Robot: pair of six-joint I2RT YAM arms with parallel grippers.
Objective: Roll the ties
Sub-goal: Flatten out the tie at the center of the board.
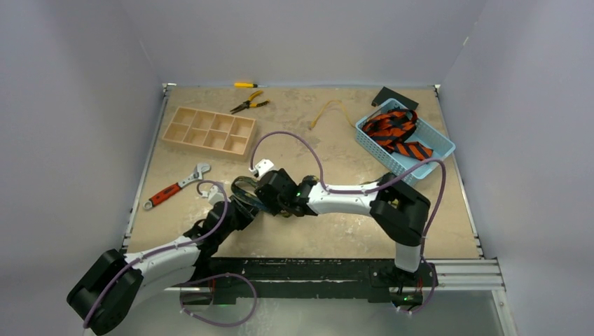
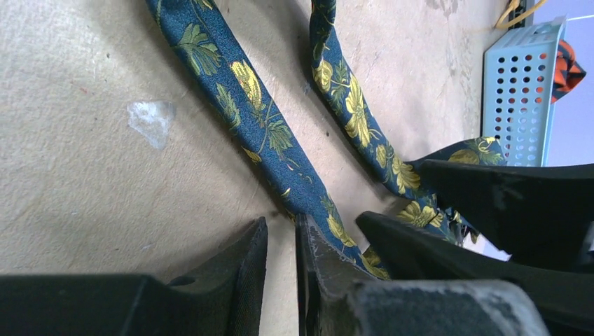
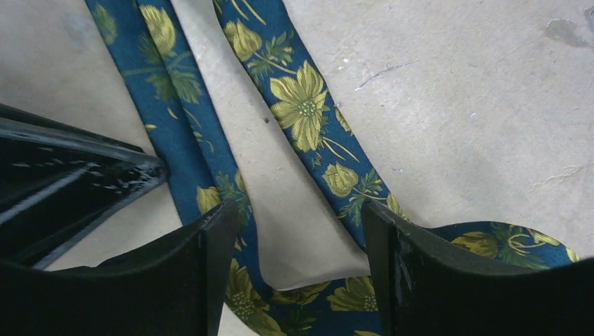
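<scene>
A dark navy tie (image 3: 301, 119) with gold-yellow flowers lies on the table in two strips that join in a fold. My right gripper (image 3: 298, 210) is open, its fingers straddling that fold from above. My left gripper (image 2: 281, 220) is open by only a narrow gap, with bare table showing in it. One strip of the navy tie (image 2: 245, 91) runs along the outer side of its right finger (image 2: 319, 255). From above, both grippers, left (image 1: 238, 203) and right (image 1: 270, 190), meet over the tie (image 1: 243, 186) at mid-table. Orange-red ties with black stripes (image 1: 396, 129) are heaped in the blue basket (image 1: 378, 150).
A wooden compartment tray (image 1: 210, 131) stands at the back left. Pliers (image 1: 249, 105) and a screwdriver (image 1: 245, 85) lie behind it. A red-handled wrench (image 1: 175, 187) lies at the left. A thin yellow cord (image 1: 329, 112) and a black object (image 1: 394, 96) lie near the basket.
</scene>
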